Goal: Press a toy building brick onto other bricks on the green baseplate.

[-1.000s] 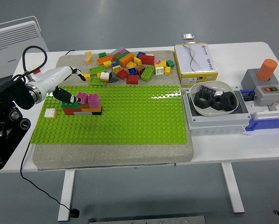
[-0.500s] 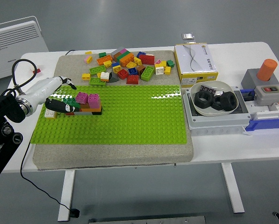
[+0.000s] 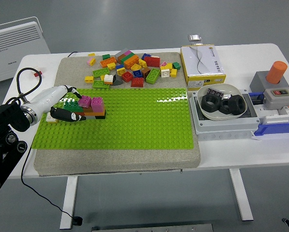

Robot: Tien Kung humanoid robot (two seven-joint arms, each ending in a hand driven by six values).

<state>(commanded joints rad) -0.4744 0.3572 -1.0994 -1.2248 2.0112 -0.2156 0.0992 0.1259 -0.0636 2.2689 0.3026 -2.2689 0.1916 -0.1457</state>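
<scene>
Left hand (image 3: pixel 63 107) against brick stack (image 3: pixel 88 107) on green baseplate (image 3: pixel 134 121); loose bricks (image 3: pixel 132 67) beyond

A white panel heater (image 3: pixel 16 36) stood beyond the table's far left corner. On the white table (image 3: pixel 149 157) a grey foam mat (image 3: pixel 120 162) lay under the work area. To its right sat a yellow and white cardboard box (image 3: pixel 202 60), with a small silver object (image 3: pixel 195 37) just behind it. Nearer, a grey plastic tray (image 3: pixel 224 123) held a white bowl (image 3: pixel 221 89) containing large black nuts (image 3: pixel 224 104). Farther right was a grey switch box (image 3: pixel 280 96) with a red button, an orange cylinder (image 3: pixel 276 71) on a grey base behind it, and a blue part (image 3: pixel 277 129) at the table's edge.
</scene>
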